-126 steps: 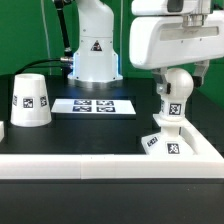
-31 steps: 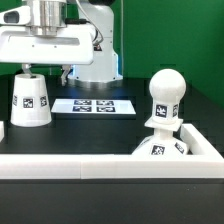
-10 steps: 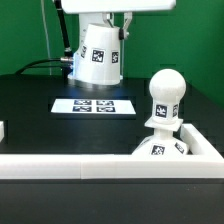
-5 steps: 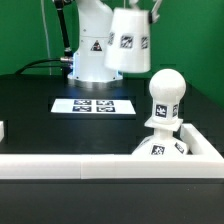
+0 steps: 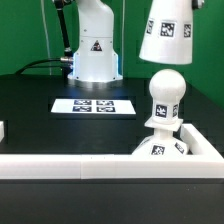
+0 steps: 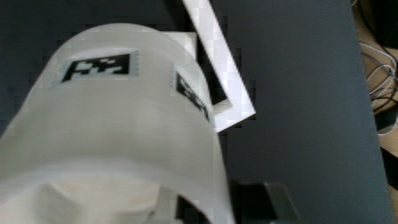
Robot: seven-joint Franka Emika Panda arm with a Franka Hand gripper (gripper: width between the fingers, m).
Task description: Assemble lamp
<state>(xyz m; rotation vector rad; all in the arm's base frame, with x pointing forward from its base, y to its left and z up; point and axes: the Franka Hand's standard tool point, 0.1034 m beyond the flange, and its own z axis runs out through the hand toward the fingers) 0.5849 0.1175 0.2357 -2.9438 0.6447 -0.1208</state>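
Exterior view: shade point(image 5: 168, 32) held aloft over bulb point(image 5: 166, 98) | jaws: grip hidden, cannot tell

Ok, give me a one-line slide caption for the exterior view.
Lamp shade carried in the air above the bulb, which stands upright on the base.
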